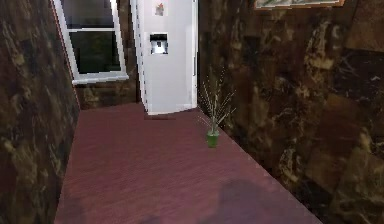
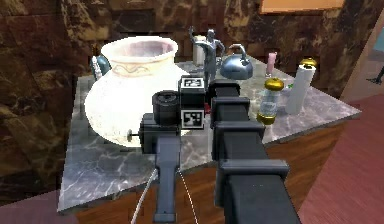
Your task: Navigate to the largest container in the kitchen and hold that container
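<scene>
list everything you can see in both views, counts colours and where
fridge: 1, white, far end of the forward view
window: 1, white frame, left of the fridge
potted plant: 1, green pot, on the floor by the right wall
table: 1, grey marbled, arm side view
large vase: 1, cream-white, table's left part
kettle: 1, blue-grey, back of the table
bottles: 2, one white with a yellow cap, one pink-topped, table's right
jar: 1, clear with yellow, beside the bottles
arm: 1, dark, rising from the bottom edge
gripper: 1, dark, in front of the vase; cannot tell whether it holds anything
</scene>
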